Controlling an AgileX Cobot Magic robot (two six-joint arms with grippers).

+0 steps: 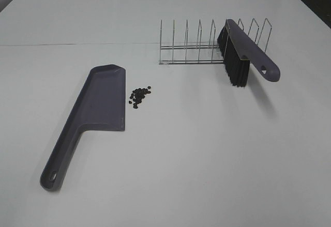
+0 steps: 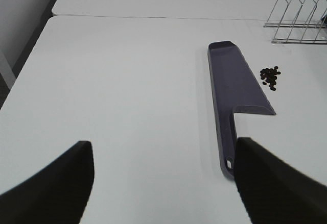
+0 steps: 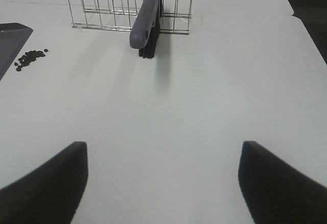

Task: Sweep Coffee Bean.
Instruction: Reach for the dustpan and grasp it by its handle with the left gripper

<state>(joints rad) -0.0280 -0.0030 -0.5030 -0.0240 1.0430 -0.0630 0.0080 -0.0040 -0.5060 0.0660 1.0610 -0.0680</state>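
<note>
A small heap of dark coffee beans (image 1: pixel 139 96) lies on the white table just right of the purple-grey dustpan (image 1: pixel 101 105); the same coffee beans (image 2: pixel 270 76) and dustpan (image 2: pixel 235 81) show in the left wrist view, and the coffee beans (image 3: pixel 29 58) in the right wrist view. A purple brush (image 1: pixel 243 54) with black bristles leans in the wire rack (image 1: pixel 207 43). My left gripper (image 2: pixel 166 183) is open, well short of the dustpan's handle. My right gripper (image 3: pixel 163 183) is open, facing the brush (image 3: pixel 145 20) from a distance. Neither gripper shows in the exterior high view.
The wire rack (image 3: pixel 127 7) stands at the back right of the table. A seam (image 1: pixel 77 44) runs across the table behind the dustpan. The table's right edge (image 3: pixel 306 30) borders a dark area.
</note>
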